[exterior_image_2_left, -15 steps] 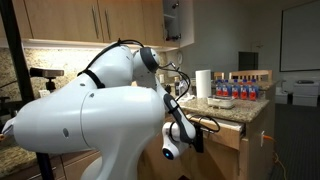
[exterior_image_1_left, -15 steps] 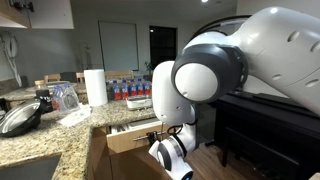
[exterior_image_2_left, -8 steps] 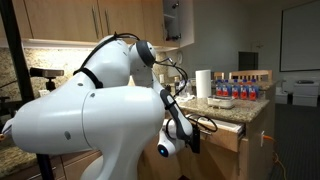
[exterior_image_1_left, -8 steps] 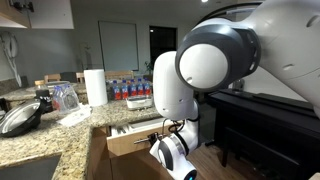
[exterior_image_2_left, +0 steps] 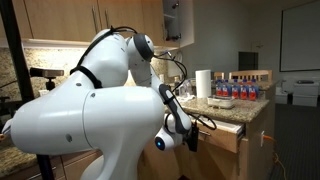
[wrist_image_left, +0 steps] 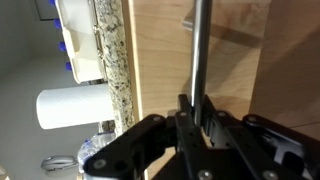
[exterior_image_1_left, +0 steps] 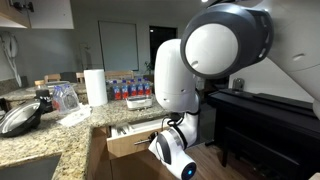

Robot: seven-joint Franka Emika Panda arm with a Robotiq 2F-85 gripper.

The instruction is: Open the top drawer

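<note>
The pull looks to be in hand: the top drawer [exterior_image_1_left: 138,141] stands part-way out from under the worktop [exterior_image_1_left: 40,140], with a white tray [exterior_image_1_left: 124,129] showing inside. In the wrist view the claw [wrist_image_left: 196,108] is clamped on the slim silver handle [wrist_image_left: 198,50]. The next move likely calls for a straight draw outward along the runners, with the grip firm. The speckled stone worktop carries a paper towel roll [exterior_image_1_left: 95,86], bottled drinks [exterior_image_1_left: 130,91] and a pan [exterior_image_1_left: 20,119]. Wooden wall cabinets [exterior_image_2_left: 90,20] hang above.

The arm [exterior_image_1_left: 215,45] hides much of the top drawer [exterior_image_1_left: 128,141], seemingly its front.
</note>
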